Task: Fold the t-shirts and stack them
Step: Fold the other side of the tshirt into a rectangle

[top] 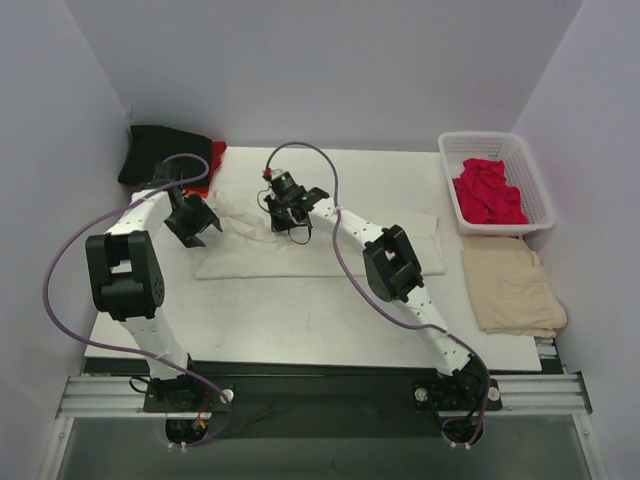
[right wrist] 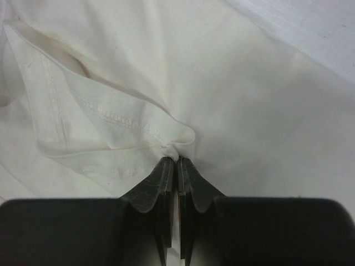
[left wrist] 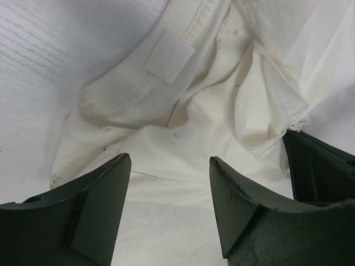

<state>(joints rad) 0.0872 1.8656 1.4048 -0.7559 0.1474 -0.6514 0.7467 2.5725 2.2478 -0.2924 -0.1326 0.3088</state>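
Observation:
A large cream-white t-shirt (top: 330, 250) lies spread across the middle of the table, its collar end (left wrist: 166, 72) rumpled toward the left. My right gripper (top: 287, 212) is shut on a pinched fold of its hemmed edge (right wrist: 176, 148). My left gripper (top: 200, 222) hangs open just above the shirt's left end, jaws wide apart (left wrist: 169, 166) with only cloth below them. A black t-shirt (top: 160, 152) lies folded on an orange-red one (top: 216, 156) at the back left. Crimson t-shirts (top: 488, 190) sit crumpled in the basket.
The white lattice basket (top: 532, 180) stands at the back right. A folded tan cloth (top: 512, 285) lies on the table's right edge in front of it. Grey walls close in on three sides.

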